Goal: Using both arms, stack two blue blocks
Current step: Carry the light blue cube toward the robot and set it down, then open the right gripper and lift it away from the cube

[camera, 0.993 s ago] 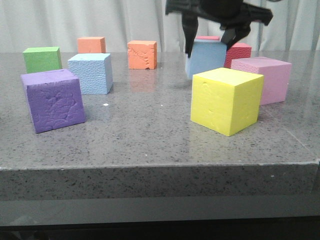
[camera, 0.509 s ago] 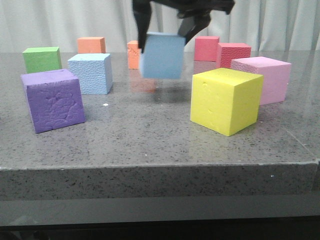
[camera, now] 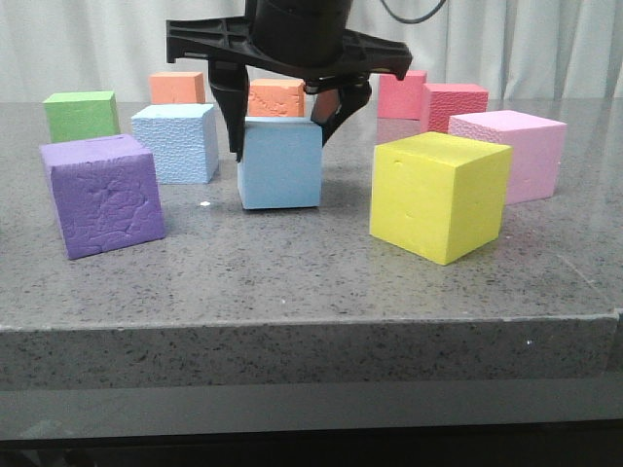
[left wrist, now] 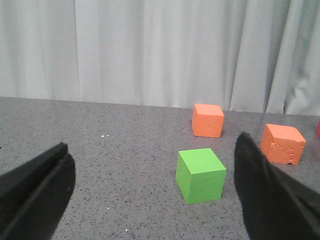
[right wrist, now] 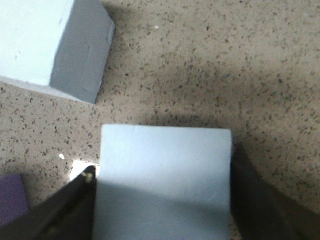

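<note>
My right gripper [camera: 282, 131] is opening around the smoother blue block [camera: 280, 165], a finger on each side of it. The block sits low, at the table surface, just right of the pebbled blue block [camera: 175, 144], with a small gap between them. In the right wrist view the smoother block [right wrist: 165, 165] fills the space between my fingers [right wrist: 75, 210], and the pebbled block [right wrist: 45, 40] lies beyond it. My left gripper [left wrist: 152, 150] is open and empty, well above the table, facing a green cube [left wrist: 200, 175]. It does not show in the front view.
A purple cube [camera: 102, 195] stands front left and a yellow cube [camera: 440, 195] front right, with a pink one [camera: 511, 154] behind it. Two orange cubes [camera: 177, 87] [camera: 277, 97], the green cube [camera: 82, 115] and two red cubes [camera: 455, 99] stand farther back.
My right gripper has carried the smoother blue block from the back right leftwards and towards the front, then lowered it to the table beside the pebbled block.
</note>
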{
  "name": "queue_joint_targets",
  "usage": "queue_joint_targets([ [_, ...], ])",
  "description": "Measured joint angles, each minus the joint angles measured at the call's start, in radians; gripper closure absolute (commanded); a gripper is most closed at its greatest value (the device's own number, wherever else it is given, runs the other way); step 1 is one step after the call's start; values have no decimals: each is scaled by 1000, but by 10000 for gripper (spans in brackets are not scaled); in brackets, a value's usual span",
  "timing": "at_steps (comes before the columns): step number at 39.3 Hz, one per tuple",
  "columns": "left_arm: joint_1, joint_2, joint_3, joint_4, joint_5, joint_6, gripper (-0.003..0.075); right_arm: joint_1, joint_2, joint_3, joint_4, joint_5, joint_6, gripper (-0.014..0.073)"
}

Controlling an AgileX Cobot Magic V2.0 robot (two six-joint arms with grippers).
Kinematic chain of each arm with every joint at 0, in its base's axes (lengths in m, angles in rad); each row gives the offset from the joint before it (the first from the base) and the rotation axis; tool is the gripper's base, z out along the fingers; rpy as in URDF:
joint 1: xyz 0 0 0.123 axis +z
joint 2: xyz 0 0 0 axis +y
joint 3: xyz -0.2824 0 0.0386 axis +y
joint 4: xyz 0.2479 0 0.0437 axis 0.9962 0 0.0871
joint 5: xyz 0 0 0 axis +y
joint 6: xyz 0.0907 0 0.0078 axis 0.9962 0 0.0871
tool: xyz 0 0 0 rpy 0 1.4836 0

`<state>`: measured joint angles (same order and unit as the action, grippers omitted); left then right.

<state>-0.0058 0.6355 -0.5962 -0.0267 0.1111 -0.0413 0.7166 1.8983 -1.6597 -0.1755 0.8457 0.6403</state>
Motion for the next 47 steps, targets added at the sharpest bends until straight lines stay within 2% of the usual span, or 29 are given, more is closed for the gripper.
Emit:
queue_joint_targets([
  [3,0,0,0,0,0,0,103,0,2,0,0,2,0,-62],
  [19,0,0,0,0,0,0,103,0,-138,0,-6,-51,0,-41],
  [21,0,0,0,0,0,0,103,0,-143,0,-10,-60,0,12],
  [23,0,0,0,0,0,0,103,0,-146,0,-11,-67,0,101],
  [29,0,0,0,0,0,0,103,0,-153,0,-12,-69,1,482],
  [33,0,0,0,0,0,0,103,-2,-172,0,-12,-69,1,648],
  [34,0,0,0,0,0,0,103,-5,-178,0,-12,-67,1,667],
  [41,0,0,0,0,0,0,103,-75,-235,0,-14,-5,-8,655],
  [47,0,0,0,0,0,0,103,-181,-312,7,-28,94,-114,655],
])
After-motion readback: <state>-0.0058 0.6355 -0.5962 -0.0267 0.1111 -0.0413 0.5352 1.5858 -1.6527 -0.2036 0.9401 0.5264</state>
